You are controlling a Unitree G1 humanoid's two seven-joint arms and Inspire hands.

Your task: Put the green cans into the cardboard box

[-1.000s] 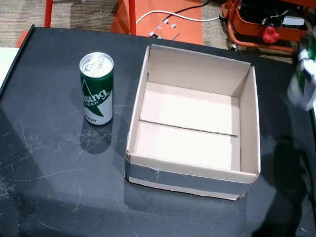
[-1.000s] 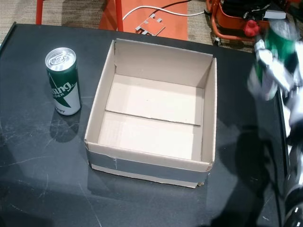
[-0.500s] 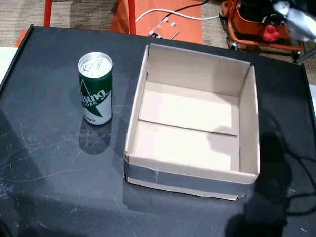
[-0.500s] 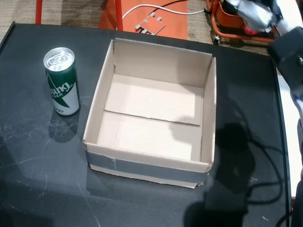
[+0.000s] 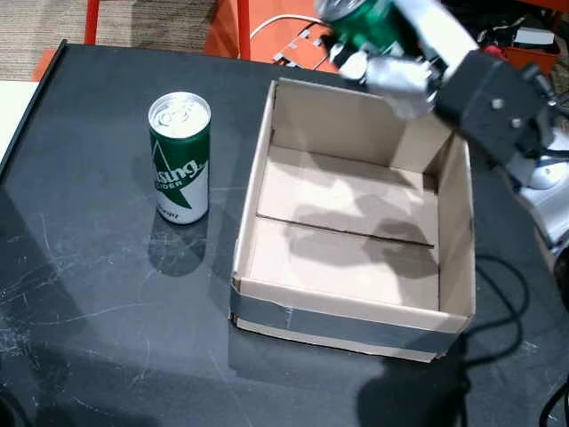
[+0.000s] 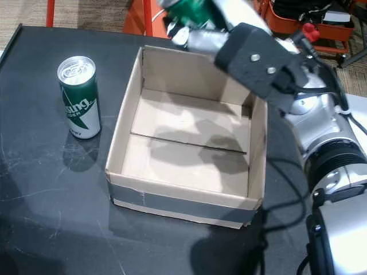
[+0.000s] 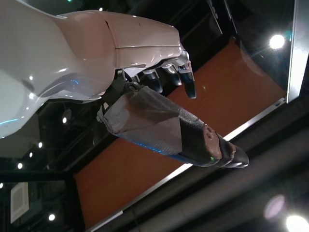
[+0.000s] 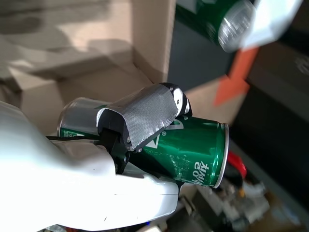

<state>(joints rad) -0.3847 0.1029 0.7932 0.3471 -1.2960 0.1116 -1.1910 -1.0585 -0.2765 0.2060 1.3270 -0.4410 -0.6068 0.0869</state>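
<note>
One green can (image 5: 180,158) (image 6: 80,97) stands upright on the black table (image 5: 89,311), left of the open, empty cardboard box (image 5: 347,318) (image 6: 178,200). My right hand (image 5: 404,62) (image 6: 212,37) is shut on a second green can (image 5: 364,20) (image 6: 186,8), held tilted in the air over the box's far wall. In the right wrist view that hand (image 8: 111,164) wraps the held can (image 8: 193,145), with the box (image 8: 96,48) and the standing can (image 8: 217,19) behind it. My left hand (image 7: 159,116) shows only in the left wrist view, fingers apart and holding nothing.
An orange cart (image 5: 524,36) and a white cable (image 5: 284,22) lie on the floor beyond the table's far edge. A cable's shadow (image 5: 507,294) runs over the table to the right of the box. My right arm (image 6: 321,132) reaches in along that side.
My right hand has carried its can from the right of the box leftward to above the box's far wall. The standing can and the box stayed put.
</note>
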